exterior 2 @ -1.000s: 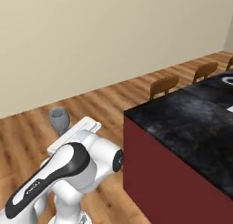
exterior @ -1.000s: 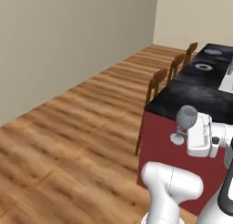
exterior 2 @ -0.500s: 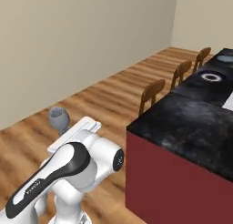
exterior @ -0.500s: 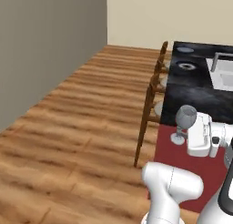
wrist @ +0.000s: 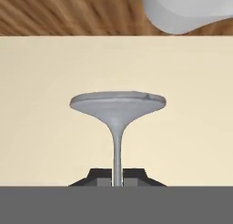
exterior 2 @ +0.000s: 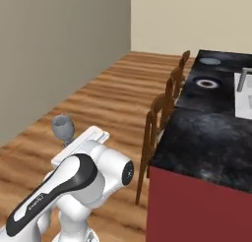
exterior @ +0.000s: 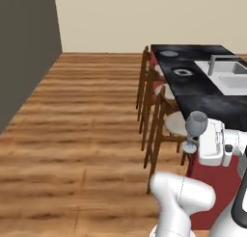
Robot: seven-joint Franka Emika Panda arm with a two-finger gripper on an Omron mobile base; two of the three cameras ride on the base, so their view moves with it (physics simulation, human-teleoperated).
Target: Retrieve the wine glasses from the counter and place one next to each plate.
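Note:
My gripper (exterior: 196, 138) is shut on the thin stem of a clear greyish wine glass (exterior: 196, 124) and holds it upright in the air, beside the near end of the island. From the right base the glass (exterior 2: 63, 126) stands above the arm's white hand, with the gripper (exterior 2: 66, 140) just under the bowl. In the hand view the stem runs from the gripper (wrist: 117, 178) to the round foot (wrist: 117, 102). Two grey-blue plates (exterior: 169, 53) (exterior: 183, 72) lie on the island's far part, also seen as plates (exterior 2: 210, 61) (exterior 2: 205, 82). The counter is out of view.
The black-topped island (exterior: 212, 103) with dark red sides has a sink and tap (exterior: 226, 70). Wooden stools (exterior: 159, 113) line its left side, one stool (exterior 2: 157, 118) near the arm. A grey wall (exterior: 24, 53) stands left, with open wooden floor (exterior: 82, 120) between.
The whole picture has swung: the base has turned and driven, so the island now runs lengthwise ahead with stools and plates closer. The glass stays in the shut gripper.

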